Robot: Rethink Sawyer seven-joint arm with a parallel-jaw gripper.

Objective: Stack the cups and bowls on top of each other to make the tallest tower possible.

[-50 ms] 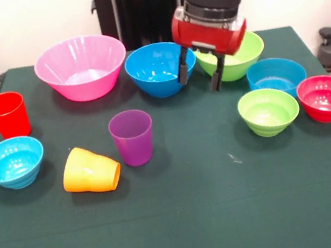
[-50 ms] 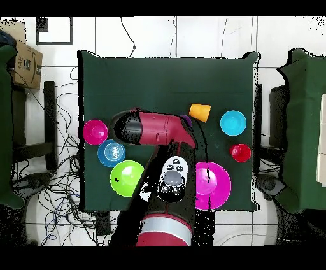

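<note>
My gripper hangs open and empty above the table, between the mid-sized blue bowl and the mid-sized lime green bowl. The big pink bowl stands left of them. To the right are a small blue bowl, a small lime green bowl and a red bowl. At the left stand the red cup and a light blue bowl. The purple cup is upright in the middle. Beside it the orange cup lies on its side. In the overhead view the arm hides the gripper.
Everything rests on a dark green tablecloth, with the cups and bowls some in the half towards the robot and some in the half away from it. Around the table in the overhead view are a cardboard box, other tables with green cloths and loose cables on the floor.
</note>
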